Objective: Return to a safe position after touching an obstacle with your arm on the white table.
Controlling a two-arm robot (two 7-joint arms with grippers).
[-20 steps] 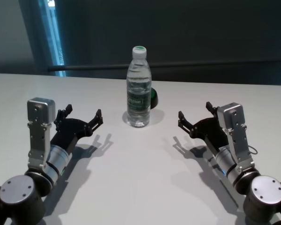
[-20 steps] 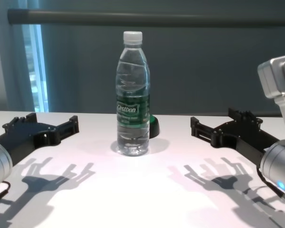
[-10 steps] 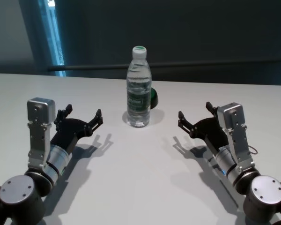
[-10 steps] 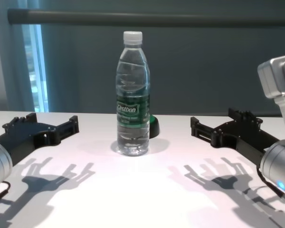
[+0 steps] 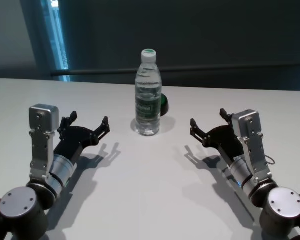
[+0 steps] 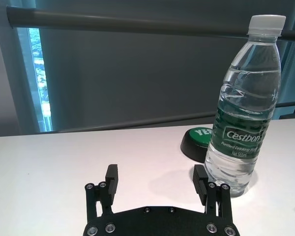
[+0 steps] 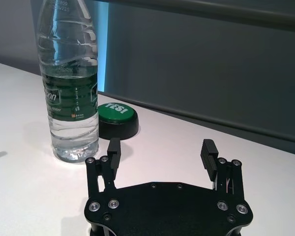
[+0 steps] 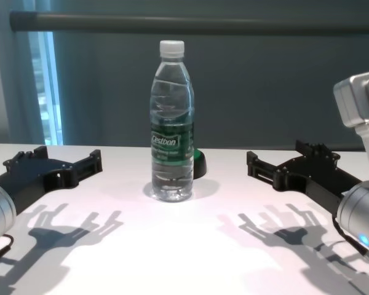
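I see the water-filled bottle (image 5: 148,93) upright at centre frame on the white bench (image 5: 150,185), with left end effector (image 5: 88,125) and right end effector (image 5: 208,124) both spread apart.

The bottle (image 5: 148,94) stands upright on the table (image 5: 150,200), in the middle and toward the far side. A small round button (image 5: 163,105) sits on the table just behind the bottle, a bit to the bottle's right, close by it. The left gripper (image 5: 88,126) is to the left of the bottle and nearer the robot, well apart from it. The right gripper (image 5: 209,124) is to the right of the bottle and nearer the robot, well apart too. The bottle is between the two grippers.
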